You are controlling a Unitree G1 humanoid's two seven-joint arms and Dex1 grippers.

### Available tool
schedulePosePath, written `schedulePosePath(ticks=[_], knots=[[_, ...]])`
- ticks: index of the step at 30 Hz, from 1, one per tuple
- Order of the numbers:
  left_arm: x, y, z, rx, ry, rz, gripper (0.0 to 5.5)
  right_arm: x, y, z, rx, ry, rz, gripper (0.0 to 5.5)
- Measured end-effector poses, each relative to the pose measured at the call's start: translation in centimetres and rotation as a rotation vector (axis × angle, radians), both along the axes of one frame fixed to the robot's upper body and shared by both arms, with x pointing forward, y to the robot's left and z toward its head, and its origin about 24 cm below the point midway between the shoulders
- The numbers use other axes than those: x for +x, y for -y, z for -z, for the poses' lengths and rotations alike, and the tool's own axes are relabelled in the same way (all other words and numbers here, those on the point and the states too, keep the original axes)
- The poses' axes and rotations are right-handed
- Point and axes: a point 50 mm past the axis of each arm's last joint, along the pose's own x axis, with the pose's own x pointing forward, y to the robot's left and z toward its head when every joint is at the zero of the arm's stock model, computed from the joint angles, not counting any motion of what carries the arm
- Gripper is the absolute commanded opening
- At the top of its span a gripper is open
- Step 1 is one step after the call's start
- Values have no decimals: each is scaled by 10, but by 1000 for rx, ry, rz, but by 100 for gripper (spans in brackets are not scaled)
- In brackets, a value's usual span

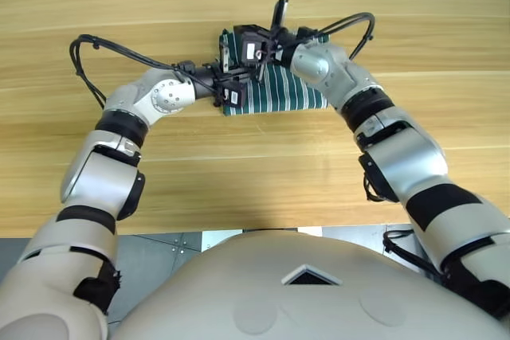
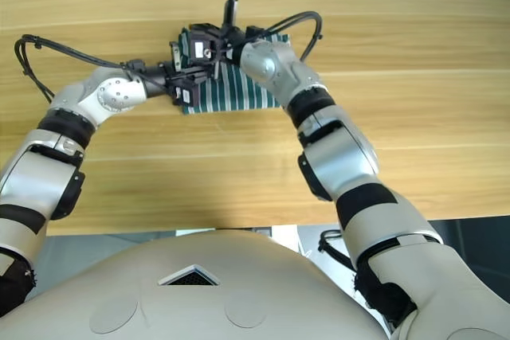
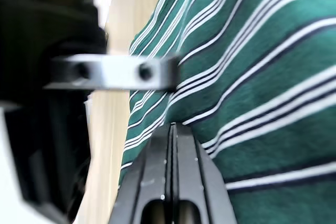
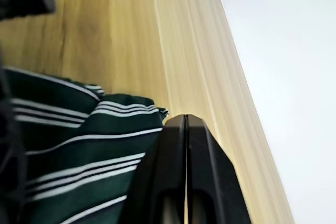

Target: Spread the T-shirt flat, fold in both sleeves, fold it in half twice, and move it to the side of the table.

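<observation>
The wooden desk (image 1: 239, 165) carries the green striped T-shirt (image 1: 291, 93), folded into a small block near its far middle. The left tool (image 3: 172, 125) is pressed together against the shirt's left edge. The right tool (image 4: 185, 116), also pressed together, meets a far corner.

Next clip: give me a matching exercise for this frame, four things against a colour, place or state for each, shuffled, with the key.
Things:
1. T-shirt
2. table
3. left claw
4. right claw

Descriptions:
A. light wood
B. shut, at the shirt's left edge
C. green with white stripes, folded small
D. shut, tip by a shirt corner, its arm crossing over the shirt

Pairs: 1-C, 2-A, 3-B, 4-D
</observation>
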Motion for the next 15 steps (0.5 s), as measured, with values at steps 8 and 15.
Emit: schedulePosePath(ticks=[8,15], knots=[[-10,-18,-1,98,36,50,0,-3,7,22,-79,-200,12,2],[-13,-22,-3,76,31,31,0,-9,19,38,-143,-324,3,2]])
